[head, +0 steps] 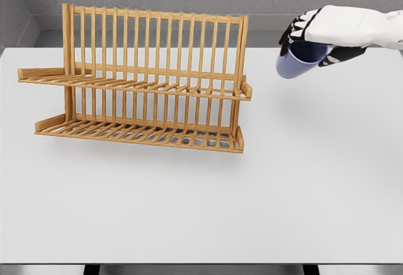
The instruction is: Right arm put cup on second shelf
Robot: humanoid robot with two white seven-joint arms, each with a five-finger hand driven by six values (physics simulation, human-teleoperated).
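Head view: we list one smooth blue cup (pixel 296 61), tilted, clasped from above by the right robot hand (pixel 313 34), aloft right of the slatted wooden rack (pixel 141 80). Risk, we judge: rim catching the upper shelf (pixel 135 84) end; gaps tipping it onto the white tabletop (pixel 252 206).

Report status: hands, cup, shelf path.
Right hand shut on cup, held above table, right of rack. Left hand not in view. Both shelves bare; nothing blocking the path.
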